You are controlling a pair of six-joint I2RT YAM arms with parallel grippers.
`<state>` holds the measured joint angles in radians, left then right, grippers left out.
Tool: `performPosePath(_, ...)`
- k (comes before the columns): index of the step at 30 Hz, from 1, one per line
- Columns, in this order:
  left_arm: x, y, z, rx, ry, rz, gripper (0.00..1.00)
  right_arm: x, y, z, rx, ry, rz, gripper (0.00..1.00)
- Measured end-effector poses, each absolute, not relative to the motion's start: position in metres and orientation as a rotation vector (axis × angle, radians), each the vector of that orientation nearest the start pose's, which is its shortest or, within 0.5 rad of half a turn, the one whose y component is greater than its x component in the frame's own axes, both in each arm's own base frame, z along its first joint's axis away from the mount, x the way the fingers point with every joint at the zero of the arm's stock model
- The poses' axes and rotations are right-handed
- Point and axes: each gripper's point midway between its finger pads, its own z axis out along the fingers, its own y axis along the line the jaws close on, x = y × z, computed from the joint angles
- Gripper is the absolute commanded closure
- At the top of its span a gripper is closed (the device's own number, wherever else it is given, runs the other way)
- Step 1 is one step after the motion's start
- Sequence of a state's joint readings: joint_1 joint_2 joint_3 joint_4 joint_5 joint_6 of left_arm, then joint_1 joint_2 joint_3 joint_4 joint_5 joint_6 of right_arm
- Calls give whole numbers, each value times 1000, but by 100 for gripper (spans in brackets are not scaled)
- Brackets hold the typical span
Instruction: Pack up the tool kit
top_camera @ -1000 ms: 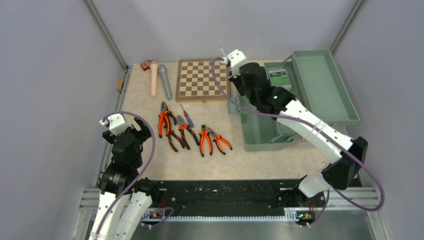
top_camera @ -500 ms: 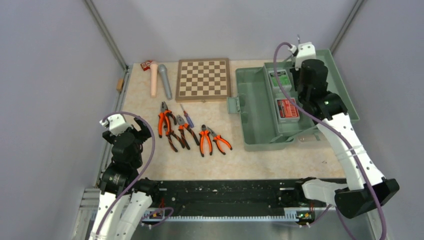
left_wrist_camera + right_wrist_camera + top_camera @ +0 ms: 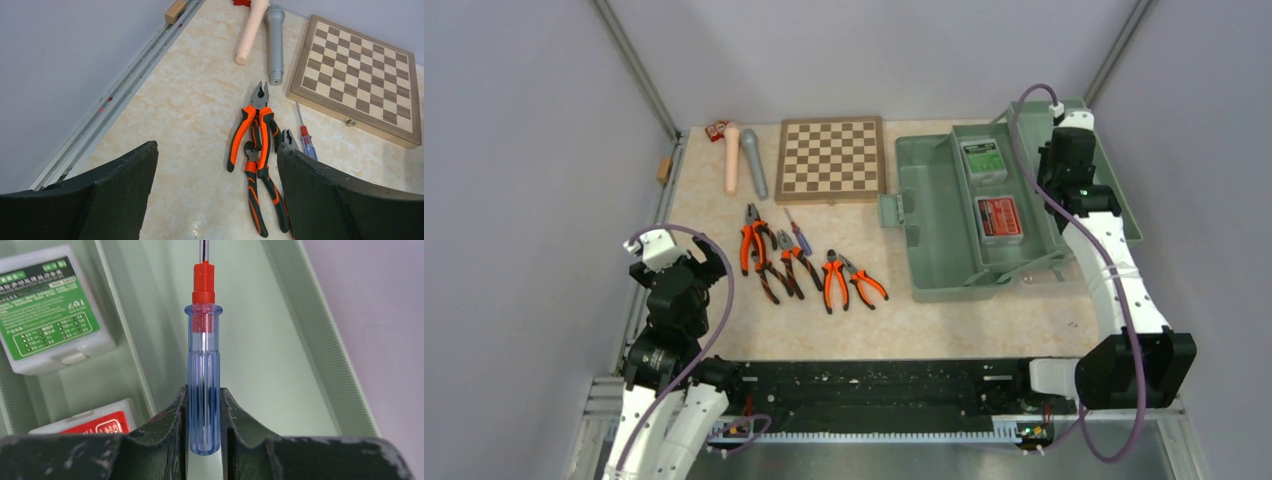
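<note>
I log: right gripper [image 3: 204, 397] pinching blue screwdriver [image 3: 203, 340] over the toolbox [image 3: 934, 235], two o'clock on the table [image 3: 714, 215]. My left gripper [image 3: 215, 190] spread wide, pliers [image 3: 256, 131] at its one o'clock.

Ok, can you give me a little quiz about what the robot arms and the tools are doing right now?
1. True or false: the left gripper is holding pliers.
2. What does the right gripper grip? A) screwdriver B) chessboard C) grey cylinder
3. How many small boxes lie in the toolbox?
Key: 1 false, it is open and empty. 2 A. 3 two: green-labelled box, red-labelled box.
</note>
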<state>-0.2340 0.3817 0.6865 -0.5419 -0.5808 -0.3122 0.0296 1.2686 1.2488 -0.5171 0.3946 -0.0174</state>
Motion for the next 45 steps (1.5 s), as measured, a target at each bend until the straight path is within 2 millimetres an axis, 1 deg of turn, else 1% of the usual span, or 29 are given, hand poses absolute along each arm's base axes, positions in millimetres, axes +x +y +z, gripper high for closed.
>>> performPosePath(3,217,36,250,-472,1707,130,7,370,-59,250,216,2109,-385,88)
performPosePath(5,217,36,250,-472,1708,130,7,369,-58,244,224,2122,-371,78)
performPosePath(6,217,36,250,-472,1708,130,7,370,-58,243,226,2121,-370,70)
performPosePath(7,217,36,250,-472,1708,130,7,371,-57,244,229,2118,-365,58)
performPosePath(8,217,36,250,-472,1708,130,7,371,-57,244,234,2113,-361,43)
performPosePath(9,217,36,250,-472,1708,130,7,372,-57,245,240,2107,-356,31)
performPosePath(10,217,36,250,-472,1708,130,7,374,-58,249,244,2088,-365,27)
performPosePath(11,217,36,250,-472,1708,130,7,375,-60,253,258,2069,-362,26)
performPosePath(12,217,36,250,-472,1708,130,7,375,-62,257,271,2052,-364,25)
performPosePath(15,217,36,250,-472,1708,130,7,372,-60,268,279,2020,-344,24)
performPosePath(18,217,36,250,-472,1708,130,7,367,-49,282,256,1980,-313,23)
performPosePath(19,217,36,250,-472,1708,130,7,366,-40,288,233,1965,-296,23)
performPosePath(21,217,36,250,-472,1708,130,7,366,-9,299,154,1934,-232,23)
performPosePath(22,217,36,250,-472,1708,130,7,366,9,304,108,1917,-193,23)
performPosePath(25,217,36,250,-471,1708,131,7,366,59,313,-9,1879,-87,24)
performPosePath(29,217,36,250,-471,1708,131,7,365,122,319,-131,1832,61,25)
performPosePath(31,217,36,250,-472,1708,131,7,367,155,315,-184,1822,130,26)
performPosePath(34,217,36,250,-471,1708,131,7,371,204,292,-269,1852,204,28)
performPosePath(36,217,36,250,-471,1709,131,7,372,239,271,-334,1885,248,30)
performPosePath(38,217,36,249,-471,1709,131,7,371,268,251,-391,1911,289,32)
performPosePath(39,217,36,250,-471,1709,131,7,369,286,239,-423,1929,307,33)
performPosePath(40,217,36,250,-471,1708,131,7,367,301,227,-453,1944,325,34)
performPosePath(41,217,36,250,-471,1709,131,7,367,311,220,-473,1954,335,36)
performPosePath(42,217,36,250,-471,1708,131,7,365,328,210,-498,1963,354,38)
performPosePath(45,217,36,250,-471,1708,130,7,364,368,185,-543,1979,414,41)
